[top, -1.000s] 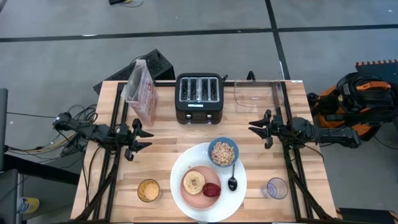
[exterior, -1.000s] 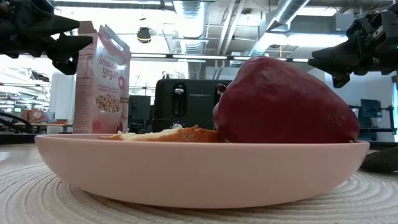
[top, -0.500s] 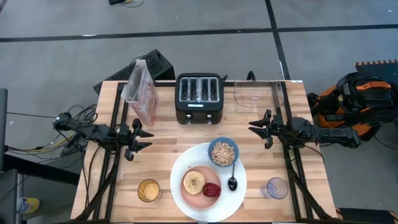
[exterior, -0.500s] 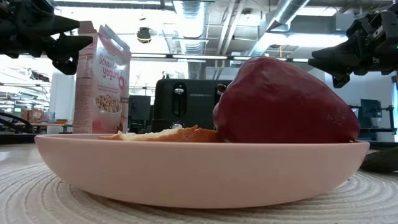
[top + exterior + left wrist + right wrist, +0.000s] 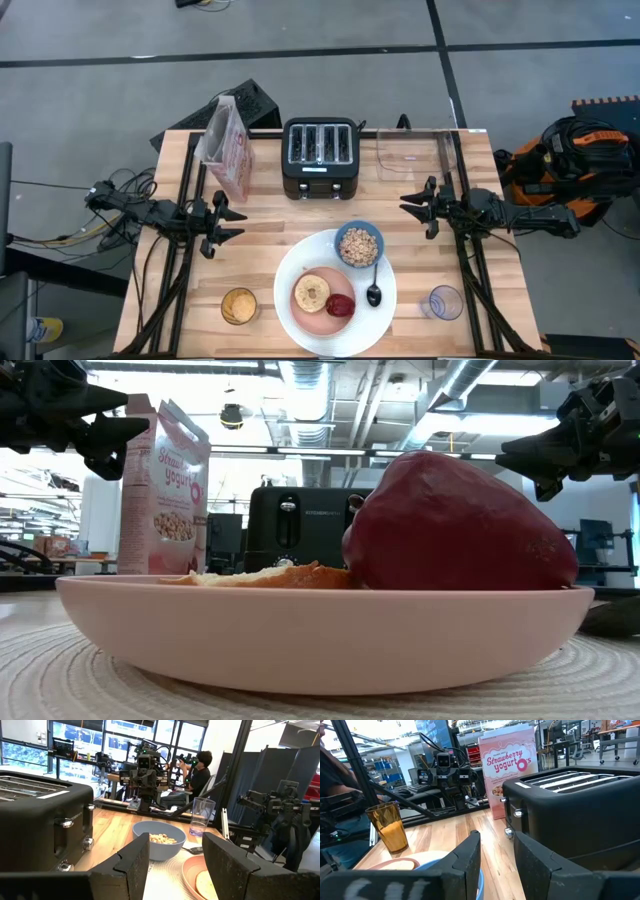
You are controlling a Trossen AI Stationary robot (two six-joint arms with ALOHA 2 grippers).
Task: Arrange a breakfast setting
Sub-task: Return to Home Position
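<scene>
A large round white plate (image 5: 290, 262) lies at the table's near middle. On it sit a pink plate (image 5: 312, 318) with a toasted bagel half (image 5: 311, 292) and a red fruit (image 5: 340, 304), a blue bowl (image 5: 358, 245) of cereal, and a dark spoon (image 5: 374, 290). My left gripper (image 5: 234, 223) is open and empty above the table's left side. My right gripper (image 5: 408, 204) is open and empty above the right side. In the low view the pink plate (image 5: 320, 630) carries the fruit (image 5: 455, 525) and the bagel (image 5: 270, 574).
A black toaster (image 5: 320, 157) stands at the far middle, a pink cereal box (image 5: 226, 147) to its left, a clear container (image 5: 416, 149) to its right. An amber cup (image 5: 238, 305) stands near left, a clear bluish cup (image 5: 445, 301) near right. A person sits beyond the table (image 5: 197, 772).
</scene>
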